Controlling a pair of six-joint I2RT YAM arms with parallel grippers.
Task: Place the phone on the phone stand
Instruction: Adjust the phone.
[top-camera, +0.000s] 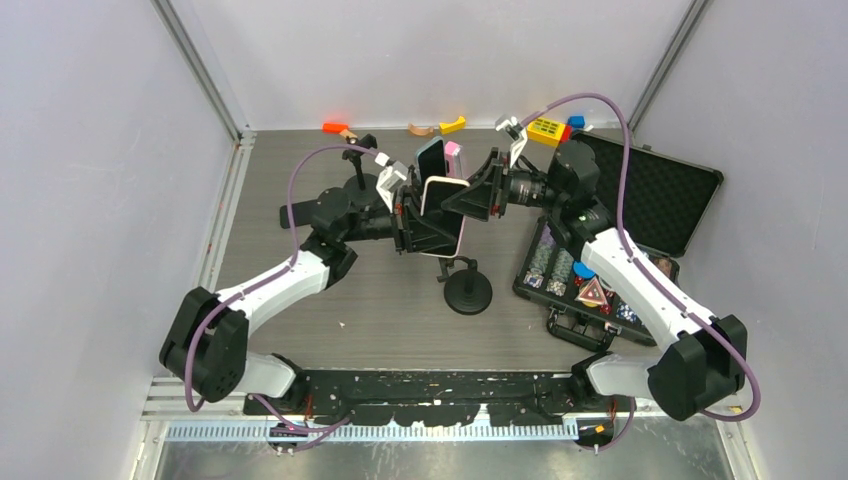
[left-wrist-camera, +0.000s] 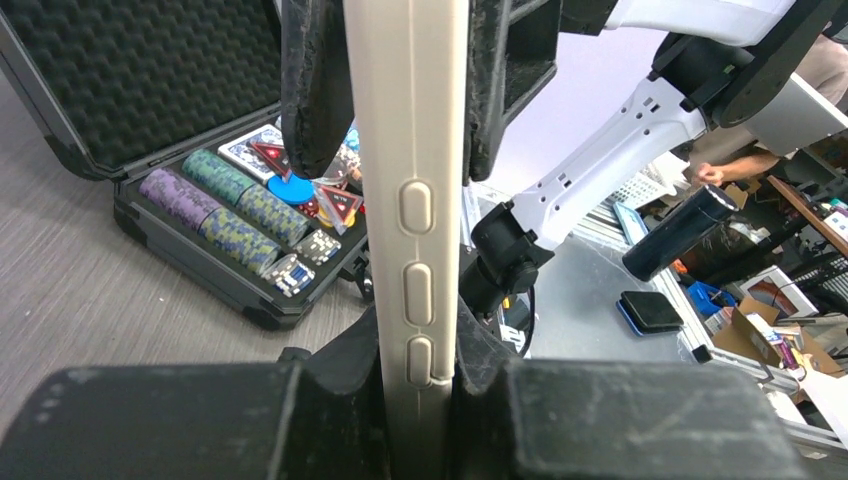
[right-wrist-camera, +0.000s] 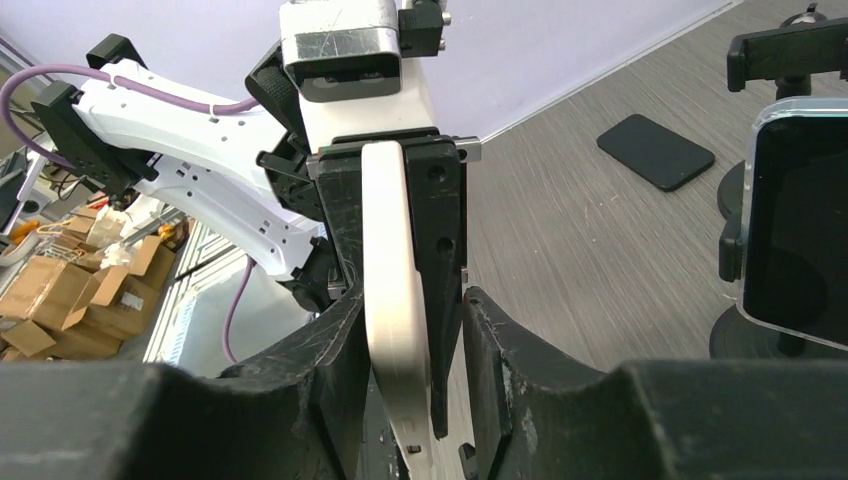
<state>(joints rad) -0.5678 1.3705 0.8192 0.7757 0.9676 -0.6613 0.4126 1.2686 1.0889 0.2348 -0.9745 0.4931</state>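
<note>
The phone (top-camera: 443, 212), in a cream case, is held on edge in mid-air by my left gripper over the middle of the table. My left gripper (top-camera: 418, 222) is shut on it; in the left wrist view both pads press the two flat faces of the phone (left-wrist-camera: 410, 150) at my left gripper (left-wrist-camera: 415, 350). My right gripper (top-camera: 474, 198) is closing on the opposite end; its fingers (left-wrist-camera: 310, 90) are not yet pressed on both faces. In the right wrist view the phone (right-wrist-camera: 392, 280) lies between the jaws of my right gripper (right-wrist-camera: 415, 320). An empty black phone stand (top-camera: 467, 290) with a round base stands just below.
A second phone (top-camera: 432, 160) sits on another stand behind (right-wrist-camera: 800, 220). A third stand (top-camera: 358, 170) is at back left. A black phone (right-wrist-camera: 655, 150) lies flat on the table. An open poker-chip case (top-camera: 640, 190) fills the right side. Small toys (top-camera: 452, 124) line the back edge.
</note>
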